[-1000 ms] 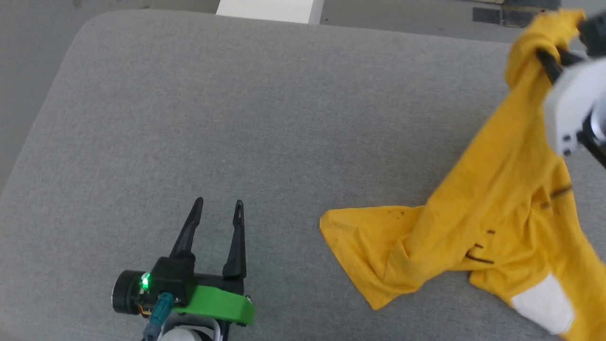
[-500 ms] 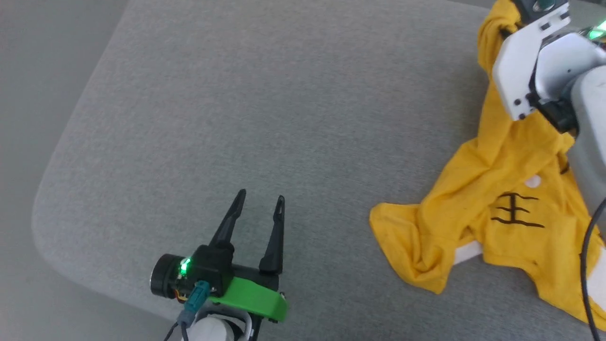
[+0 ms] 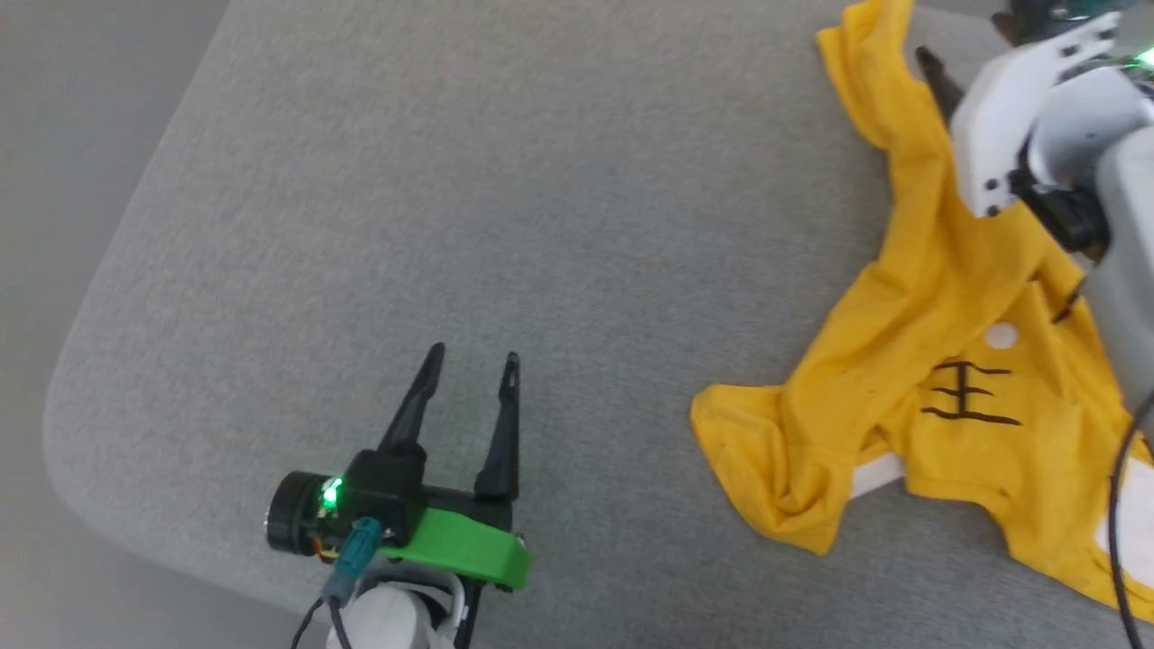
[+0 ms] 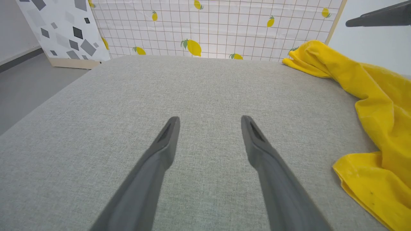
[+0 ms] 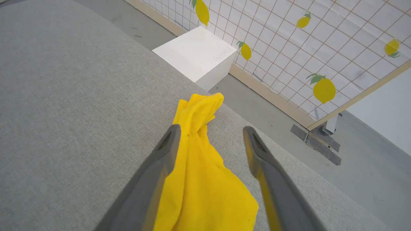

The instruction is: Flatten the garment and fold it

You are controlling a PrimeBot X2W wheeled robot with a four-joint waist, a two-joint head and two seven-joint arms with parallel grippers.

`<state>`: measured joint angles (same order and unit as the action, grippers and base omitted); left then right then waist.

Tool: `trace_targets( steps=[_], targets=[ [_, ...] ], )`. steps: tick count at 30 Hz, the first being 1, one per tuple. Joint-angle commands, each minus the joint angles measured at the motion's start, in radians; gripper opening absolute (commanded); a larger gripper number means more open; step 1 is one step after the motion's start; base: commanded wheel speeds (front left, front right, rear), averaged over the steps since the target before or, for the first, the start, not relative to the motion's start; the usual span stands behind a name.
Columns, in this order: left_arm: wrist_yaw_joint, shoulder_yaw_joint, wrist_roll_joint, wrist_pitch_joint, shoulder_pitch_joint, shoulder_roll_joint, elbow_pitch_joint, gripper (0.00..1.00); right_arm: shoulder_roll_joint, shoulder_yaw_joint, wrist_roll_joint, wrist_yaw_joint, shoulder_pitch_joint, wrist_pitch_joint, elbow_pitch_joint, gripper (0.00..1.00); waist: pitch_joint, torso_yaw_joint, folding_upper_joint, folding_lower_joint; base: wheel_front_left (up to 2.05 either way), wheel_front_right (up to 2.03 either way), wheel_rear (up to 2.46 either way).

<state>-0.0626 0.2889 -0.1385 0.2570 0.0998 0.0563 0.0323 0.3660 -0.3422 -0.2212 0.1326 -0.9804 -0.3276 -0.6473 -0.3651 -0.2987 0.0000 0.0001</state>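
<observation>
Right pincer (image 5: 210, 130) agape above the yellow garment (image 5: 205, 192)

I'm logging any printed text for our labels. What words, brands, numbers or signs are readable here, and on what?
No word or number reads clearly.
garment: a dark mark of three horizontal strokes crossed by one vertical, and a plain white circle; no lettering.
white box: faint lettering near its edge, too small to read.
lemon-print panel: lemons and grid lines, no text.
</observation>
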Motion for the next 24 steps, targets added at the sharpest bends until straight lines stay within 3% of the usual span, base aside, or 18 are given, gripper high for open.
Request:
trace_targets(
  steps=[1,7,11,14,19,21,24],
  targets=[
    [-0.002,-0.012,0.014,0.005,-0.007,0.004,0.000,1.00,0.021,0.017,-0.024,-0.002,0.035,0.020,0.027,1.00,0.075,0.073,0.0000,-0.0001,0.00,0.00,0.00],
    [-0.006,-0.055,0.020,0.005,-0.063,0.028,-0.010,1.00,0.064,0.159,-0.080,-0.002,0.239,0.087,0.188,1.00,0.152,0.152,0.0000,-0.0001,0.00,0.00,0.00],
    [-0.007,-0.074,0.019,0.005,-0.102,0.039,-0.023,1.00,0.031,0.293,-0.074,-0.002,0.444,0.109,0.345,1.00,0.187,0.193,0.0000,-0.0001,0.00,0.00,0.00],
    [-0.004,-0.079,0.018,0.005,-0.131,0.045,-0.034,1.00,-0.031,0.409,-0.037,-0.002,0.632,0.130,0.499,1.00,0.203,0.217,0.0000,-0.0001,0.00,0.00,0.00],
    [-0.003,-0.087,0.020,0.005,-0.173,0.052,-0.049,1.00,-0.197,0.560,0.052,-0.002,0.941,0.168,0.728,1.00,0.217,0.241,0.0000,-0.0001,0.00,0.00,0.00],
    [-0.004,-0.087,0.020,0.005,-0.192,0.053,-0.054,1.00,-0.263,0.608,0.083,-0.002,1.030,0.195,0.788,1.00,0.217,0.249,0.0000,-0.0001,0.00,0.00,0.00],
    [-0.001,-0.076,0.035,0.005,-0.210,0.062,-0.065,1.00,-0.307,0.661,0.093,-0.002,1.117,0.222,0.839,1.00,0.216,0.257,0.0000,-0.0001,0.00,0.00,0.00]
  ],
)
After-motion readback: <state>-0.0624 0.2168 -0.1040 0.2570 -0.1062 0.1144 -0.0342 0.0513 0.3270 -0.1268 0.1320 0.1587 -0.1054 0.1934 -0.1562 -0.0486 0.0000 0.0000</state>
